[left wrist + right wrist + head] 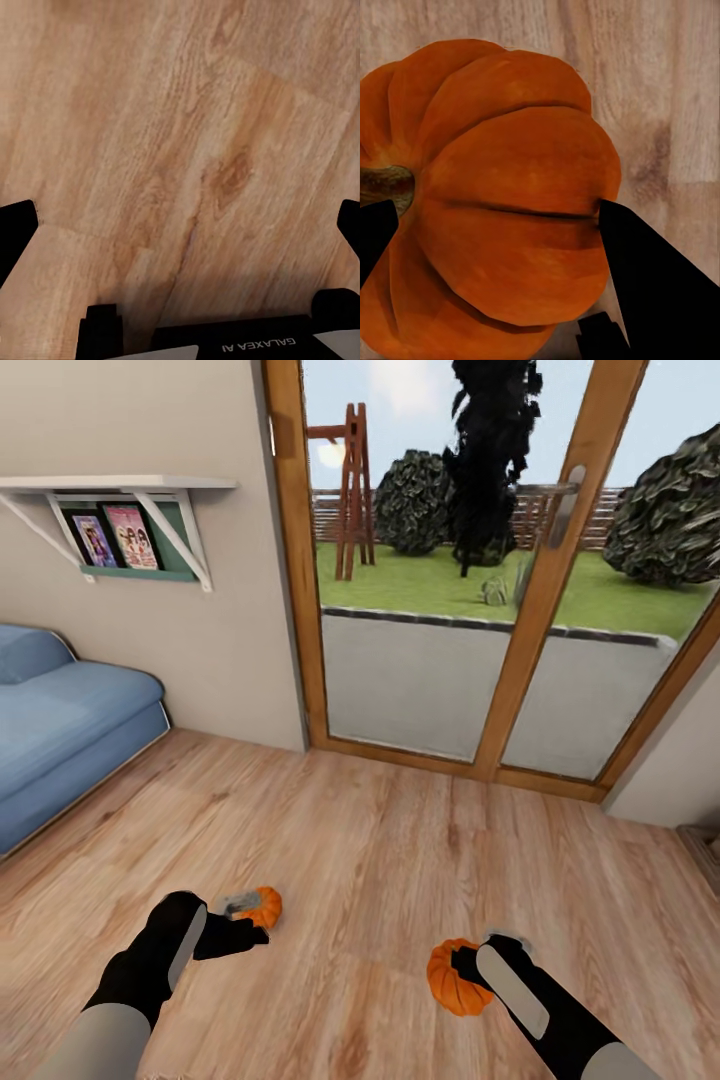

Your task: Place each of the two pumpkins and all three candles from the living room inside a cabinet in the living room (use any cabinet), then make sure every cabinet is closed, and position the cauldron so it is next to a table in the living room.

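Low over the wooden floor (400, 840), the right claw (468, 965) pinches a pumpkin (455, 978) by its ribbed sides, its stem (386, 187) pointing sideways across the fingers (649, 285). The left claw (250, 920) has a second pumpkin (265, 905) at its tip, but does not grip it. Farther off stand a blue sofa (60, 730), a wall shelf (120, 485) and a glass door (480, 560).
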